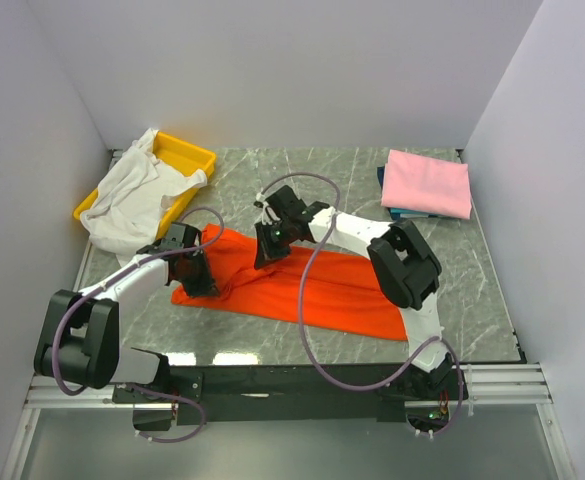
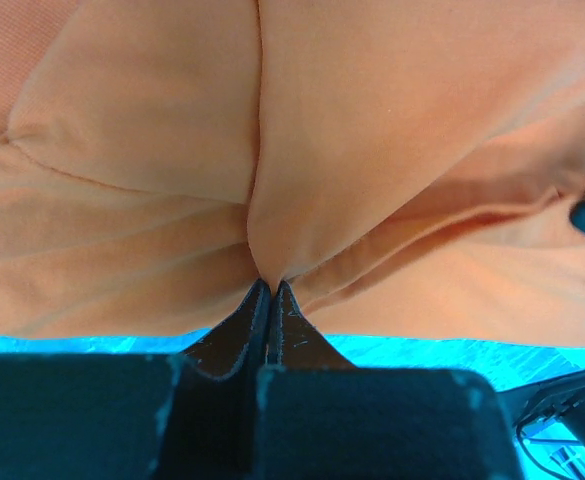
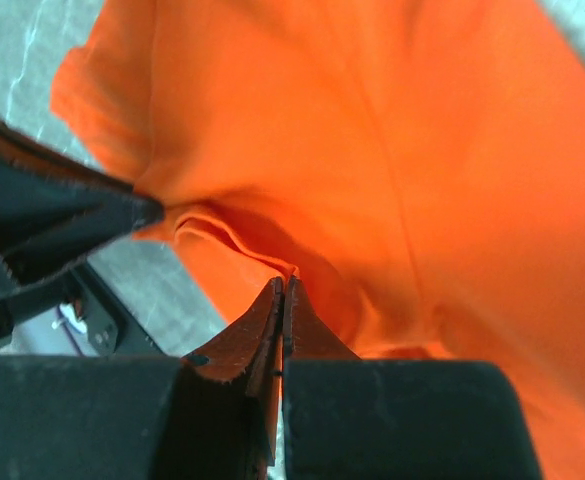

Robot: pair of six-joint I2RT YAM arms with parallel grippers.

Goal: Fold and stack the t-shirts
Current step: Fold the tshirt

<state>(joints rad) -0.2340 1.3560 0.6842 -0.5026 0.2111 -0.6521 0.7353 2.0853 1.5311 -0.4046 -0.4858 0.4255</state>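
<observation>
The orange-red t-shirt [image 1: 322, 290] lies spread across the middle of the table. My left gripper [image 1: 194, 272] is shut on a pinch of cloth at its left end; the left wrist view shows the closed tips [image 2: 271, 285] with orange fabric [image 2: 372, 130] bunched between them. My right gripper [image 1: 270, 250] is shut on a fold in the middle of the shirt, and its tips [image 3: 286, 285] bite into the orange cloth [image 3: 422, 150]. A folded pale pink t-shirt [image 1: 428, 183] lies at the back right over a dark blue edge [image 1: 384, 178]. A white t-shirt [image 1: 132, 195] hangs crumpled over the tray.
A yellow plastic tray [image 1: 190, 152] stands at the back left corner under the white shirt. White walls close the table in on three sides. In the right wrist view the left gripper's dark finger [image 3: 72, 215] sits close by at the left.
</observation>
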